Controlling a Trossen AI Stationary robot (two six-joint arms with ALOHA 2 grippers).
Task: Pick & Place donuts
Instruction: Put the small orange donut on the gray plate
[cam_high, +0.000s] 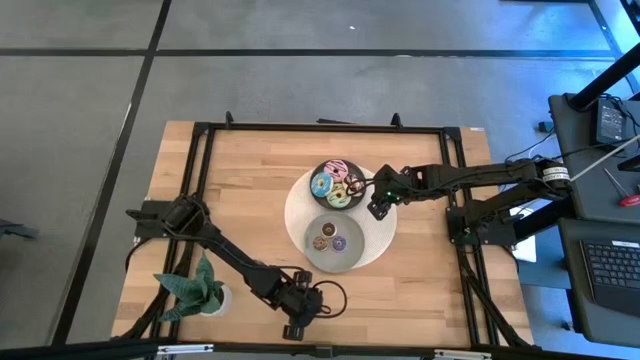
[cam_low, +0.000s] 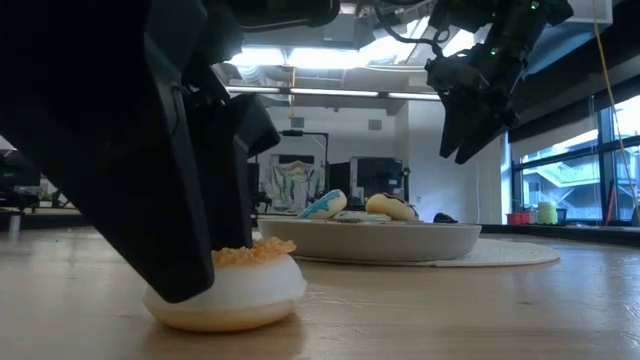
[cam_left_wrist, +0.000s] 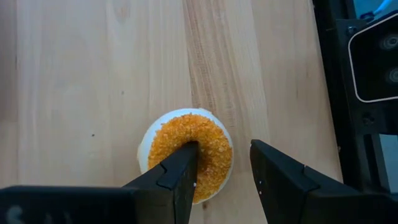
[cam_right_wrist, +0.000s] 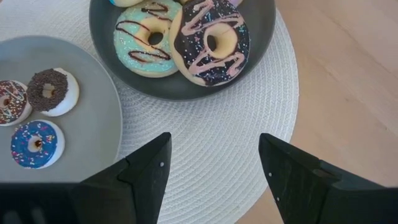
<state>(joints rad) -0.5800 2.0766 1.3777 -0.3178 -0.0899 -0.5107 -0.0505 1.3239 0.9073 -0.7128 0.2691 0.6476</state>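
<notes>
On the wooden table (cam_high: 250, 180), the sorting of toy donuts looks well advanced but unfinished. Taking the round white mat (cam_high: 300, 235) as landmark: on it sit a dark grey bowl (cam_high: 338, 207) holding the larger donuts, among them a green-iced donut (cam_right_wrist: 148, 38) and a sprinkled chocolate donut (cam_right_wrist: 214, 38), and a lighter grey plate (cam_high: 357, 262) carrying three minis, including a brown mini (cam_right_wrist: 51, 91) and a blue sprinkled mini (cam_right_wrist: 36, 143). Well off the mat, toward the table's near edge, an orange-sugared mini donut (cam_left_wrist: 185, 154) lies alone on bare wood. The left gripper (cam_left_wrist: 224, 174) is down over it, fingers parted, one finger tip set in the donut's hole and the other just outside its rim, not visibly clamped. The right gripper (cam_right_wrist: 214, 165) hangs partly open and empty above the mat's edge beside the bowl. By my reckoning this stray mini is the only piece left to carry to the plate.
</notes>
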